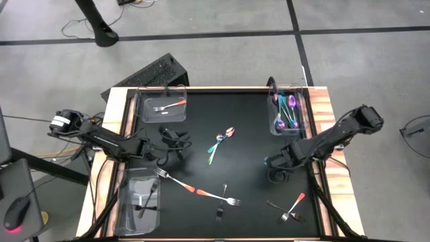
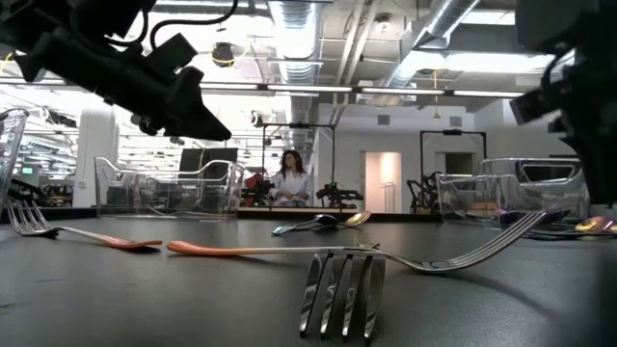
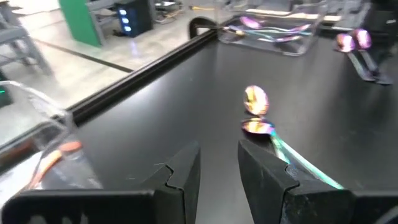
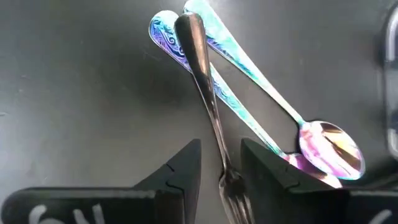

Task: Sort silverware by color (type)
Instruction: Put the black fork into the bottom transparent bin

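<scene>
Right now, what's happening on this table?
Two dark arms are sorting cutlery into clear plastic bins. The right gripper is at a dark metal fork above the black mat. The left gripper hangs open and empty, facing two iridescent purple-teal spoons. Orange-handled forks lie unsorted.

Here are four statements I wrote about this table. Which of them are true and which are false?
1. In the high view, the upper-left bin holds an orange-handled fork. True.
2. The left gripper grips an iridescent spoon. False: its jaws are open and empty.
3. A dark fork lies between the right gripper's jaws, crossing two iridescent spoons. True.
4. The bin of iridescent pieces stands on the left arm's side. False: it stands on the right arm's side.
</scene>
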### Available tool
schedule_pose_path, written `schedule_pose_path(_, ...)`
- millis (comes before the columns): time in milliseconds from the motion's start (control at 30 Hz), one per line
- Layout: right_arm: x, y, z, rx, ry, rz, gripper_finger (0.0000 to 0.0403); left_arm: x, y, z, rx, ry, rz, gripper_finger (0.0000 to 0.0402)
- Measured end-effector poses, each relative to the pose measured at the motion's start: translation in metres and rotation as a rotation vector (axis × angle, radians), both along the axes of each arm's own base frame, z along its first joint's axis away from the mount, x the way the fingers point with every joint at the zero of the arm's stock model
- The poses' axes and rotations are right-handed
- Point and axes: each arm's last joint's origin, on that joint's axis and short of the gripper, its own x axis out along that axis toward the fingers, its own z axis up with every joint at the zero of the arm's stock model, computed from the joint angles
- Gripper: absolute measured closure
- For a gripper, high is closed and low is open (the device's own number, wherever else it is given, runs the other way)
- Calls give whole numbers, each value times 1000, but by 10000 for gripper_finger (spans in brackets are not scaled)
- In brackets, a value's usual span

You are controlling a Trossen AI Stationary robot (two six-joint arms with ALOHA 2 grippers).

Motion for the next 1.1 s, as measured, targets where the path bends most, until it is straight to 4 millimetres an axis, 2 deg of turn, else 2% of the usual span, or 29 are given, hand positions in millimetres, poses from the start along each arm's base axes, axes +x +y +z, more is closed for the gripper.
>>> schedule_pose_path(267, -14, -13, -29, 44, 75, 13, 270, 1, -4, -1, -60, -8, -73, 305)
schedule_pose_path(533, -16, -20, -42, 118, 65, 44, 274, 1, -4, -1, -61, -8, -74, 305)
schedule_pose_path(667, -14, -24, -42, 129, 52, 44, 302, 1, -4, -1, -63, -9, -74, 305)
schedule_pose_path(833, -12, -26, -41, 133, 42, 25, 383, 2, -4, 0, -80, -31, -74, 305)
schedule_pose_path(967, -1, -23, -32, 147, -34, 21, 386, 3, -6, 3, -91, -54, -120, 306)
schedule_pose_path(1100, 23, -18, -14, 183, -267, 50, 391, 5, -7, 5, -94, -65, -171, 306)
